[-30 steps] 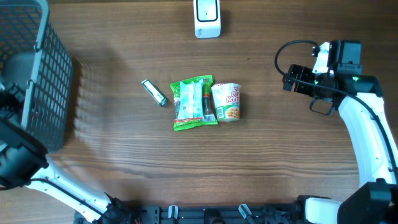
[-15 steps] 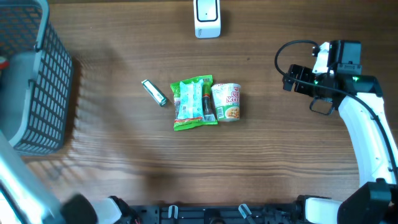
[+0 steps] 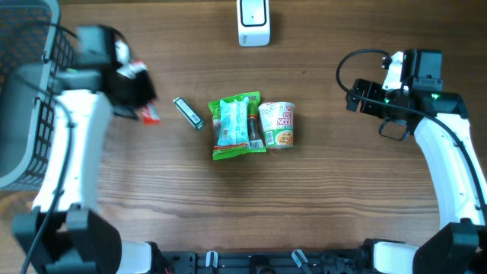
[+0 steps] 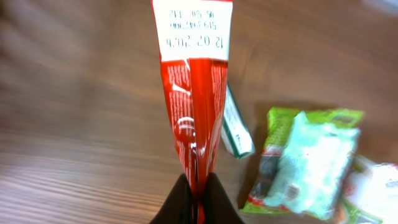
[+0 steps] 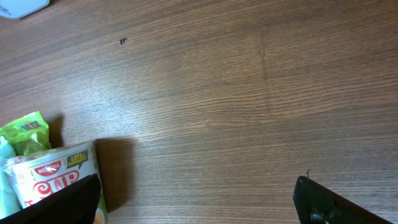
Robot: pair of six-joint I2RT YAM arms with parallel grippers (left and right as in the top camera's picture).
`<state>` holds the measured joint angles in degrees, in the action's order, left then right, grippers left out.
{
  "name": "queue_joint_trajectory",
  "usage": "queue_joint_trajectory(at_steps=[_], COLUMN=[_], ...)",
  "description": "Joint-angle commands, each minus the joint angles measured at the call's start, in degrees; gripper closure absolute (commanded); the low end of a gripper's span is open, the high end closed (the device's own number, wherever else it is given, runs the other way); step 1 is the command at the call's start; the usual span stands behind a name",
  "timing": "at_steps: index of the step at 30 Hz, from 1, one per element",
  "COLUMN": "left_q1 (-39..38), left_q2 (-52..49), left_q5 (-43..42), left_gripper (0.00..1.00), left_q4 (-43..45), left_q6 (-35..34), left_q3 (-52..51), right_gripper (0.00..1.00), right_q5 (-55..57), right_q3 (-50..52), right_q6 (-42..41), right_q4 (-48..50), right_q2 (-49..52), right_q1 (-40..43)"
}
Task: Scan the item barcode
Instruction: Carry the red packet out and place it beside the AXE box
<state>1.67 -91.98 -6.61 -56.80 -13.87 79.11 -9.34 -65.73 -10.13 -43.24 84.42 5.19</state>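
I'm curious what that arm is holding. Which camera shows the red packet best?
The left wrist view: the red packet is large and close, pinched at its lower end by the left gripper, white printed label at top. Overhead shows only a small red tip beside the gripper. The right wrist view misses it.

Brown wood-grain table (image 5: 249,93), matt with fine streaks. Glossy red film on the sachet (image 4: 194,118), creased, with a matt white printed label at the end. Shiny green plastic wrap on the snack bag (image 3: 239,126). Smooth printed cup (image 3: 277,125). Grey plastic lattice basket (image 3: 53,91). Smooth white plastic scanner (image 3: 253,21).
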Motion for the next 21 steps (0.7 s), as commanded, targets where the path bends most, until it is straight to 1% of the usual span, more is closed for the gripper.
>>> queue_joint_trajectory(at_steps=[1, 4, 7, 10, 11, 12, 13, 14, 16, 20, 21], left_q1=[-2.73, -2.86, -2.84, -2.84, -2.84, -2.84, -2.78, -2.58, -1.88, -1.29, -1.31], left_q2=[-1.66, -2.67, -3.23, -3.76, -3.78, -3.76, -3.69, -3.54, -2.82, -0.61, 0.15], left_q5=[0.94, 1.75, 1.79, 2.45, 3.02, 3.45, 3.74, 3.72, 3.72, 3.65, 3.23], left_gripper=[0.96, 0.96, 0.96, 0.95, 0.83, 0.51, 0.43, 0.39, 0.27, 0.26, 0.31], left_q4=[8.79, 19.04, 23.58, 24.57, 24.68, 24.70, 24.72, 24.68, 23.85, 21.18, 21.11], left_q6=[-5.14, -6.82, -7.19, -7.15, -7.13, -7.10, -6.60, -5.57, -4.52, -4.59, -4.59], left_q3=[-11.80, -20.00, -23.26, -23.89, -23.89, -23.89, -23.85, -23.52, -21.99, -18.38, -18.10], right_gripper=[0.00, 0.00, 0.00, 0.00, 0.00, 0.00, 0.00, 0.00, 0.00, 0.00, 0.00], right_q5=[0.55, 0.57, 0.57, 0.57, 0.57, 0.55, 0.57, 0.57, 0.57, 0.57, 0.57], right_q3=[-0.55, -0.55, -0.52, -0.55, -0.55, -0.55, -0.55, -0.55, -0.55, -0.55, -0.55], right_q6=[1.01, 1.01, 1.01, 1.01, 1.03, 1.01, 1.01, 1.01, 1.01, 1.01, 1.01], right_q4=[0.15, 0.17, 0.15, 0.15, 0.17, 0.17, 0.17, 0.15, 0.17, 0.17, 0.17], right_q2=[0.11, 0.11, 0.11, 0.11, 0.11, 0.11, 0.11, 0.11, 0.11, 0.11, 0.11], right_q1=[0.09, 0.13, 0.13, 0.13, 0.13, 0.13, 0.13, 0.13, 0.13, 0.13, 0.13])
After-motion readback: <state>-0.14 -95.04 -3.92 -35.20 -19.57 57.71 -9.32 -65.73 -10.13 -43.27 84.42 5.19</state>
